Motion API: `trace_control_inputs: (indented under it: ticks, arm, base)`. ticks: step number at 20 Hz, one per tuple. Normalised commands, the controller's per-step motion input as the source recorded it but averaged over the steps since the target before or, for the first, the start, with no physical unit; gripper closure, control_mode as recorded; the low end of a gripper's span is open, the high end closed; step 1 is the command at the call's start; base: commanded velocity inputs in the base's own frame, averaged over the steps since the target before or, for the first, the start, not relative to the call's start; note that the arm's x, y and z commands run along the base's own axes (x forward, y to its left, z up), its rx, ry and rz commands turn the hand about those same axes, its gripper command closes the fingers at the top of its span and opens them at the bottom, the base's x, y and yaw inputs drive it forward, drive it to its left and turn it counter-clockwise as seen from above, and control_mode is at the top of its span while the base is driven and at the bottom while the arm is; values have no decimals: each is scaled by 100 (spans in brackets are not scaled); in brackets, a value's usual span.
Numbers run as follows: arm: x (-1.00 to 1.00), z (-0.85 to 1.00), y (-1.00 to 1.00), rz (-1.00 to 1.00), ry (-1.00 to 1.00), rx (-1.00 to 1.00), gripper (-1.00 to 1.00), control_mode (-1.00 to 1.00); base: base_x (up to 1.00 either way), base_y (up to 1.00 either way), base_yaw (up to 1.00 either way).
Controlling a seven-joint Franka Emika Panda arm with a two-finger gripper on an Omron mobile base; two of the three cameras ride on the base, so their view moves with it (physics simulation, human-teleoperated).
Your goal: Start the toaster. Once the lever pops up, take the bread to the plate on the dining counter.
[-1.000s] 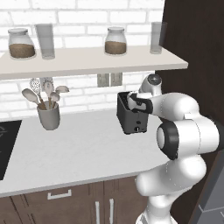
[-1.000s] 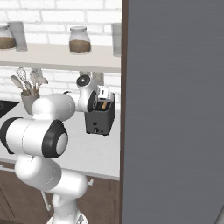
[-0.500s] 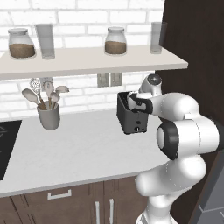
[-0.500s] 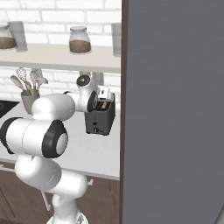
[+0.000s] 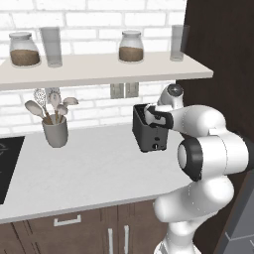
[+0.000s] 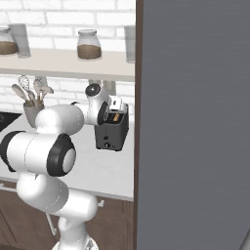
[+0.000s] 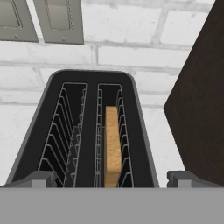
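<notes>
Gripper (image 7: 111, 179) open above toaster (image 7: 87, 131); bread (image 7: 113, 144) in right slot

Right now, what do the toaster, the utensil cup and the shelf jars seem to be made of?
The toaster: matte black casing, probably plastic or painted metal; thin wire racks in the slots look metallic. The utensil cup: plain grey, dull, perhaps ceramic. The shelf jars: see-through, so probably glass.

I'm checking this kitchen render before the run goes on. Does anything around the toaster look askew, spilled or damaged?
Nothing stands out. The toaster sits upright on the worktop by the brick wall, with the bread standing on edge in one slot; the other slot is empty. The open pincer hangs above it. No crumbs or spills show.
</notes>
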Motion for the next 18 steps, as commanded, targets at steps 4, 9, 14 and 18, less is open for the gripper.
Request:
trace_control_inputs:
  ticks: [4,9,14,18]
  arm:
    - [0,0,0,0,0,0,-100,-100]
    - [0,0,0,0,0,0,-100,-100]
    - [0,0,0,0,0,0,-100,-100]
    - [0,0,0,0,0,0,-100,-100]
  base:
    - [0,0,0]
    - [0,0,0]
    - [0,0,0]
    - [0,0,0]
